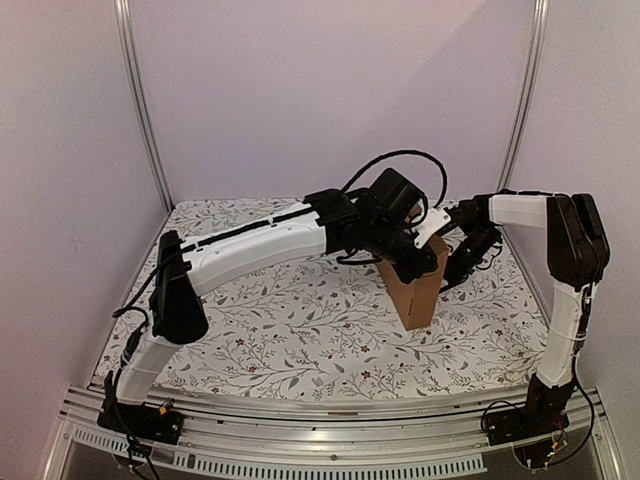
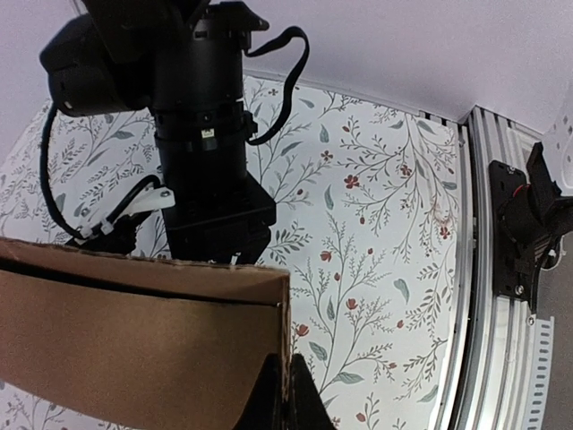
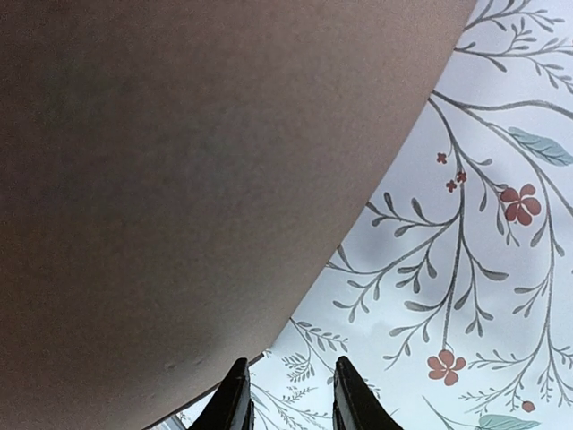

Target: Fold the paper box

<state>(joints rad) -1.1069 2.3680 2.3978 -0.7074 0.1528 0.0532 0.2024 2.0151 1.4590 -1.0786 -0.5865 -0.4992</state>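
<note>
So, box [image 1: 418,287]: stands on edge a bit right of the worktop's [image 1: 300,320] middle, a tall narrow brown shape from above, squeezed between the two arms.
Left tool [image 2: 288,396]: clamped tight on the end edge of a box wall; the cardboard runs straight down into the fingers.
Right tool [image 3: 291,405]: jaws partly apart, nothing between them but flowery worktop. A big cardboard panel looms just beside it; can't tell if it touches.
Progress: my guess is walls partly up, nothing locked. No tabs in view, just a narrow slit in the box's front face.
Risk 1: it's a one-edge pinch, so any pull or twist from the left arm could crease the wall off its score line, or tear it.
Risk 2: the box looks tippy on that narrow edge; a shove from the right side could topple it or skid it away.
Risk 3: the arms are crowded at the box, so one careless swing and they bump.
</note>
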